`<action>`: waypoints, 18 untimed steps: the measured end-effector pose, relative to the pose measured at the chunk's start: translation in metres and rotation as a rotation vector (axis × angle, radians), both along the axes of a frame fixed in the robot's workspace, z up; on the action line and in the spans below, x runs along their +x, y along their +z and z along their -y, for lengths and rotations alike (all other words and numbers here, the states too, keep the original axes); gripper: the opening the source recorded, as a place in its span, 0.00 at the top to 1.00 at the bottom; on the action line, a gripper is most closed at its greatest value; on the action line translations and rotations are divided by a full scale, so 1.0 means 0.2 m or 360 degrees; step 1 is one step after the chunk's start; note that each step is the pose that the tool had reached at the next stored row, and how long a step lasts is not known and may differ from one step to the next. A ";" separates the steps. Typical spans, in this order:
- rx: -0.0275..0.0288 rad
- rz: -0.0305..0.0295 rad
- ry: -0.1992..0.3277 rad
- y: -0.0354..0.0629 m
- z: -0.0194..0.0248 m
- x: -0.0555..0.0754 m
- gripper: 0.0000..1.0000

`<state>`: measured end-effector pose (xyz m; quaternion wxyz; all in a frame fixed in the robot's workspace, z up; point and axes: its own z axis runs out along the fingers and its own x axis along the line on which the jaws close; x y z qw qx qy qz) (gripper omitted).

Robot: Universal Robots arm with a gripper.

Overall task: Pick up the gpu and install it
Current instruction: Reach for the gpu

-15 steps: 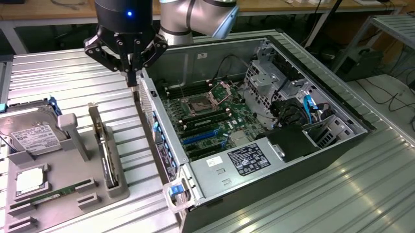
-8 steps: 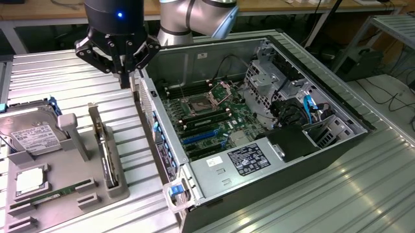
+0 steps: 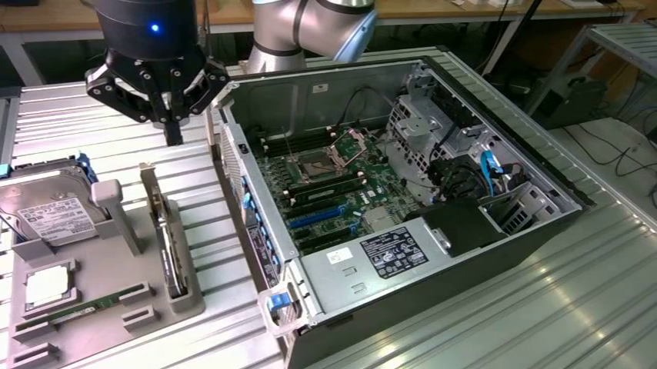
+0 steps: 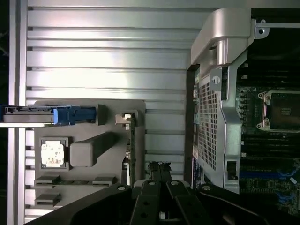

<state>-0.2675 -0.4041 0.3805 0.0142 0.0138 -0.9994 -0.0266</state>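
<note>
Entry: graphics card install, card not yet lifted.

My gripper (image 3: 172, 137) (image 4: 159, 169) hung above the ribbed metal table (image 3: 493, 307) (image 4: 103, 56), off the far end of the grey parts tray (image 3: 115, 257) (image 4: 84, 108). Its fingers were pressed together with nothing between them. It touched neither the tray nor the computer case (image 3: 534, 165) (image 4: 211, 28).

The gpu (image 3: 169, 244) (image 4: 132, 140) stood on its long edge in a slot of the tray, on the tray's side nearest the case. Its silvery bracket end pointed up at the end closer to my gripper. In the wrist view I saw it edge-on as a thin dark line. My fingertips lay just beside that line, on the case side, and clear of the card.

Other parts on the tray:
- The hard drive (image 3: 46, 211) (image 4: 47, 115) with the white label stood propped in its own holder, at the exterior view's left of the card.
- The square processor chip (image 3: 46, 286) (image 4: 51, 153) lay flat in a pocket.
- The green memory stick (image 3: 92, 306) stood on its long edge in a narrow slot near the chip.

The case lay on its side with the panel off. The motherboard (image 3: 339, 192) (image 4: 269, 140) was exposed, and its blue and black card slots were in view. The case sat just beside the tray, at the exterior view's right of it.
</note>
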 end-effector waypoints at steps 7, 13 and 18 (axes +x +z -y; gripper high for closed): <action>0.00004 0.00001 0.0030 -0.005 0.001 -0.09 0.89; 0.00004 0.00000 0.0052 -0.009 0.001 -0.16 0.89; 0.00003 0.00000 0.0070 -0.012 0.001 -0.24 0.89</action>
